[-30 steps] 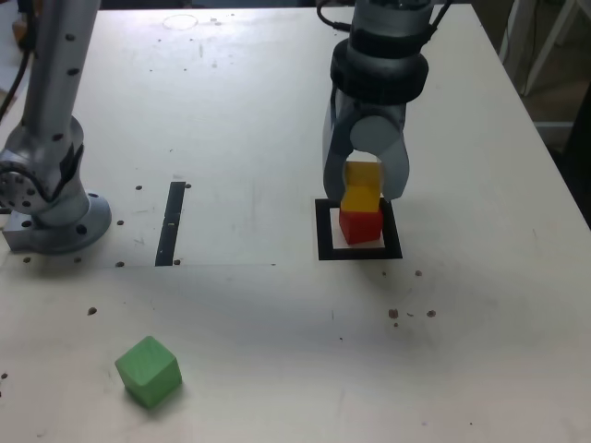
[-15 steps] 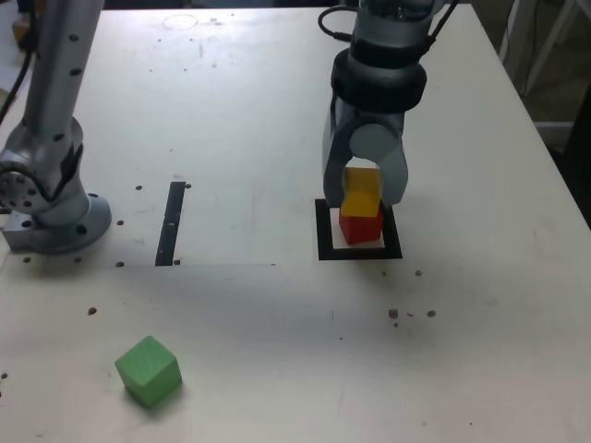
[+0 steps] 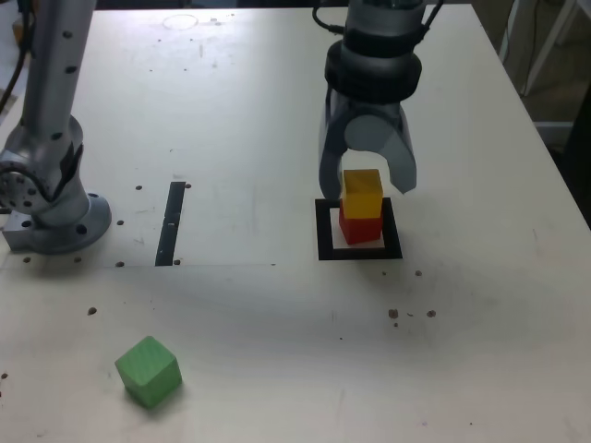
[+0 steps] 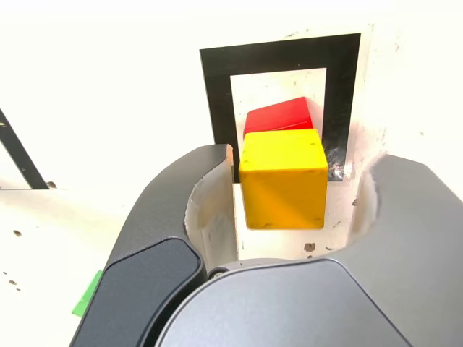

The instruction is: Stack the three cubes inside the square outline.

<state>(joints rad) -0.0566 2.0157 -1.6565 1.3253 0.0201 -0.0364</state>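
Observation:
The yellow cube (image 3: 361,192) (image 4: 283,177) stands on the red cube (image 3: 362,229) (image 4: 278,116) inside the square outline (image 3: 328,251) (image 4: 217,94). My gripper (image 3: 366,185) (image 4: 293,188) hangs over this stack with its jaws apart, one on each side of the yellow cube. The wrist view shows a gap at both sides, so nothing is held. The green cube (image 3: 148,369) lies alone near the front of the table, toward the exterior view's left; in the wrist view only a green sliver (image 4: 87,293) of it shows.
A narrow black strip (image 3: 171,221) (image 4: 18,155) lies flat on the table, to the exterior view's left of the outline. The arm's grey base (image 3: 46,208) stands at the table's edge on the exterior view's left. The table's right edge drops off past the stack.
The jaws have spread away from the yellow cube, which now rests free on the red one. The gripper has risen slightly.

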